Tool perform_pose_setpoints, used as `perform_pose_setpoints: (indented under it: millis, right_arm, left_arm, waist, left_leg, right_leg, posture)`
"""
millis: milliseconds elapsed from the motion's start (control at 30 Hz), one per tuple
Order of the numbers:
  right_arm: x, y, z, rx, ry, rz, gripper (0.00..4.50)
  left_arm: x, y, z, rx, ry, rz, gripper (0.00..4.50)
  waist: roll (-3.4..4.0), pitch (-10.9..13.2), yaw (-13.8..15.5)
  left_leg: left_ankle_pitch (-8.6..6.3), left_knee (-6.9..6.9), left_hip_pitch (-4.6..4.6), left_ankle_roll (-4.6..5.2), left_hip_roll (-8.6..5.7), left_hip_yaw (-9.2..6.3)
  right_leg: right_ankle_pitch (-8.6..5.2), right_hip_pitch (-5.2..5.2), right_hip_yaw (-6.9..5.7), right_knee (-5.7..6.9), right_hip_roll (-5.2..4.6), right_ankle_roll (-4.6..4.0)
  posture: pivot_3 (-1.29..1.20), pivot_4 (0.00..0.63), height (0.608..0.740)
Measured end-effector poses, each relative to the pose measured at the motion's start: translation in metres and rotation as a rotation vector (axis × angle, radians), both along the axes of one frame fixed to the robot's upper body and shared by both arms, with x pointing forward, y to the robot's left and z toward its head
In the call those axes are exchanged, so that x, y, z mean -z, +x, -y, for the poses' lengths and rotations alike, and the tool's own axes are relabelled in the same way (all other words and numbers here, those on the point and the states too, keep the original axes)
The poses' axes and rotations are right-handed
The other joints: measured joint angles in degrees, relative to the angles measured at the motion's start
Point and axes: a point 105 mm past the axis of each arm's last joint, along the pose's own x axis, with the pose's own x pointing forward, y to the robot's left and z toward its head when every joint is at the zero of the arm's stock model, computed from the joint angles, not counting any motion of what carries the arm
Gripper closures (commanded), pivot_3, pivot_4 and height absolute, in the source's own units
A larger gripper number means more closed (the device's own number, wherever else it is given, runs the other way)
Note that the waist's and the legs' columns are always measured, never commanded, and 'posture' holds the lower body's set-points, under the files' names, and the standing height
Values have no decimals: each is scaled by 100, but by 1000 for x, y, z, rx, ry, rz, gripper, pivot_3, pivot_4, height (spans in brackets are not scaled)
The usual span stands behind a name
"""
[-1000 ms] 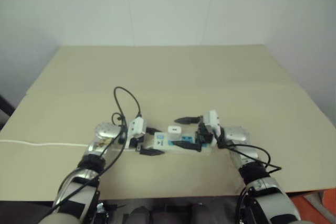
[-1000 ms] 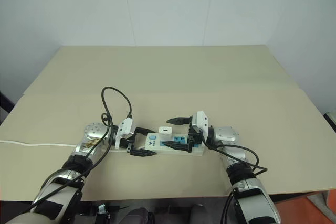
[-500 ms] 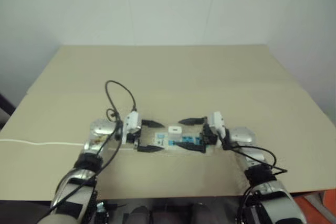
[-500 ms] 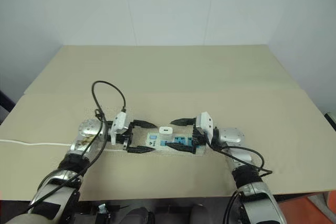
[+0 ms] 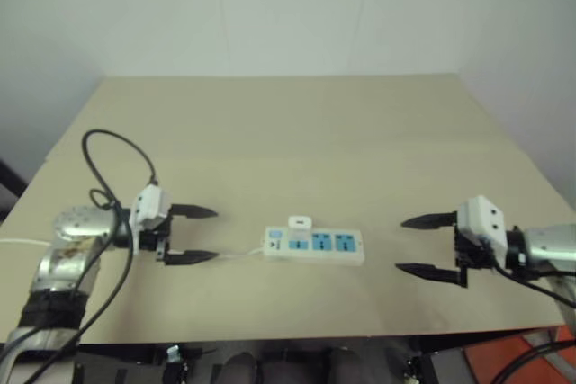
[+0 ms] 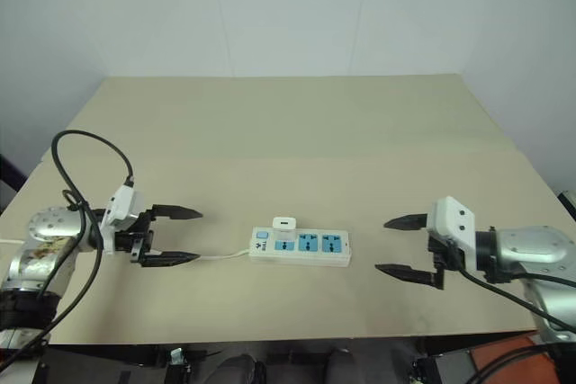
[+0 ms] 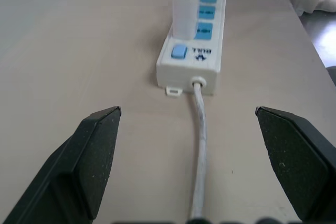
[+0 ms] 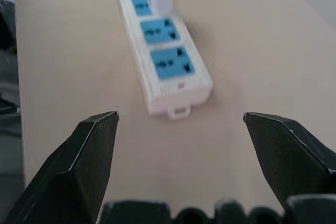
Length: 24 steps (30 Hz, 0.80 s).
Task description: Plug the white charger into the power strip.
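My left gripper (image 6: 168, 236) is spread wide with nothing between its fingers, hovering over the table (image 6: 288, 123) out at nine o'clock from the power strip (image 6: 300, 247), well apart from it and pointing straight toward its switch end. My right gripper (image 6: 403, 245) is just as wide and just as empty, out at three o'clock from the strip, also well apart, its black fingers aimed back at the far end of the bar. From the left wrist I look down the strip lengthways: the thin white cord (image 7: 200, 145) runs from the near end toward me and passes out of the frame between my fingers, so I cannot follow where it goes. In the head views the cord shows as a short run toward the left gripper and is then hard to pick out against the table. The white charger (image 7: 186, 0) stands upright in the strip at the switch end, right behind the small blue switch (image 7: 179, 52); its prongs are hidden and I cannot tell how deep it sits. From the right wrist the charger is cut off at the edge and blurred. Both forearms reach in low from the sides, the right arm partly cut off at the frame edge, a black cable (image 6: 85, 159) looping high above the left wrist.
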Motion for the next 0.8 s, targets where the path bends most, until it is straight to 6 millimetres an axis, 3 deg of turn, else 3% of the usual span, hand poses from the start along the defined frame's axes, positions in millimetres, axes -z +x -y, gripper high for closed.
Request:
perform_pose_setpoints:
  millis: [800]
  right_arm:
    - [5,-6,4,149,-32,-5,0]
  left_arm:
    - [9,-9,3,-59,-47,-36,31]
  waist:
    - [-5,3,4]
  left_leg:
    - [0,1,0,0,1,0]
  right_leg:
    - [1,0,0,1,0,-2]
  posture:
    - [0,150,740]
